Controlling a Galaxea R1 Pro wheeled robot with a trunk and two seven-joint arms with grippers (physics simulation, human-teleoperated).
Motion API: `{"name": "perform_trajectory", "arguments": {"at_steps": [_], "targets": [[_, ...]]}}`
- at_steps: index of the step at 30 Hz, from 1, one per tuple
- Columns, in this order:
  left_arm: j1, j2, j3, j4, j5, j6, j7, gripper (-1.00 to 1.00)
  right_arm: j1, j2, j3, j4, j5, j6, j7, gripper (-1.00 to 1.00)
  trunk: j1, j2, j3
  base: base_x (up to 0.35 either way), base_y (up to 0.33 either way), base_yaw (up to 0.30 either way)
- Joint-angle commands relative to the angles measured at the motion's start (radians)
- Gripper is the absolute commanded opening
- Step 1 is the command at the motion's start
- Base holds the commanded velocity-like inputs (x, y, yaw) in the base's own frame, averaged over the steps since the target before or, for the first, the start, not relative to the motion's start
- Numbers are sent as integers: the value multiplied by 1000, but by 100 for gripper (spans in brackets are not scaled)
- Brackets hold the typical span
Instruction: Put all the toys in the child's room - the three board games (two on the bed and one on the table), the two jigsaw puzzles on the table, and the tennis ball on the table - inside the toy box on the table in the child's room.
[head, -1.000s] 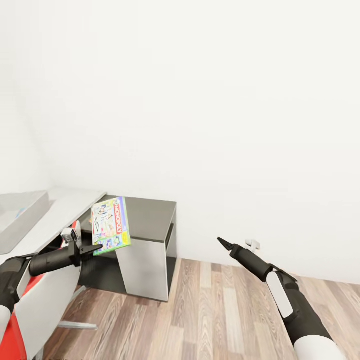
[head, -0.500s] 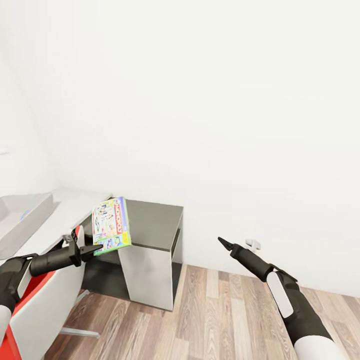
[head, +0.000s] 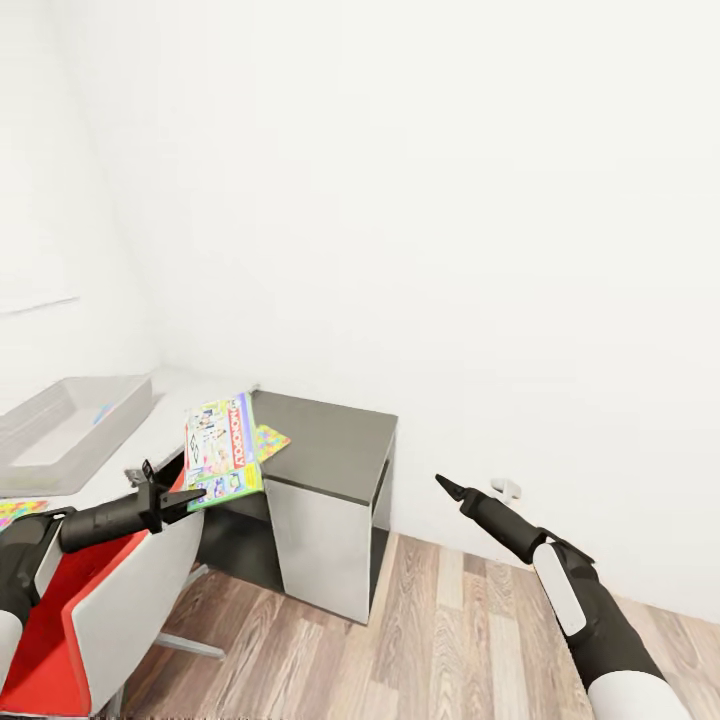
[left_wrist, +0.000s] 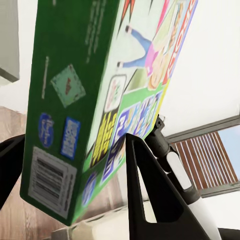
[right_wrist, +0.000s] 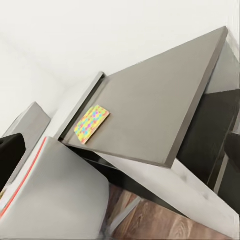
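My left gripper is shut on the lower edge of a board game, a flat green and blue printed box held upright above the chair. Up close, the board game sits clamped between two black fingers. One jigsaw puzzle lies on the dark grey side desk of the table, near its left edge; the same jigsaw puzzle appears in the right wrist view. Another colourful puzzle peeks in at the far left. The light grey toy box stands on the white desk top. My right gripper hangs open over the floor, holding nothing.
A red and white chair stands under my left arm, against the desk. The white wall runs behind the desk, with a small white fitting low on it. Wood-plank floor spreads to the right of the side desk.
The camera has swung left, so the desk and toy box sit further right in the picture and both puzzles have come into sight. Both arms keep their pose; the left still holds the game.
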Motion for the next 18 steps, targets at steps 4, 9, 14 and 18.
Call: {"name": "perform_trajectory", "arguments": {"at_steps": [4,9,14,18], "targets": [[-1,0,0,0,0,10,-4,-100,0,0,-2,-1,-8,9,1,100,0,-1,-1,0,0,287],[-1,0,0,0,0,10,-4,-100,0,0,-2,-1,-9,9,1,100,0,-1,-1,31,0,287],[-1,0,0,0,0,10,-4,-100,0,0,-2,-1,-8,9,1,100,0,-1,-1,86,0,287],[-1,0,1,0,0,10,-4,-100,0,0,-2,-1,-9,9,1,100,0,-1,-1,33,0,287]]}}
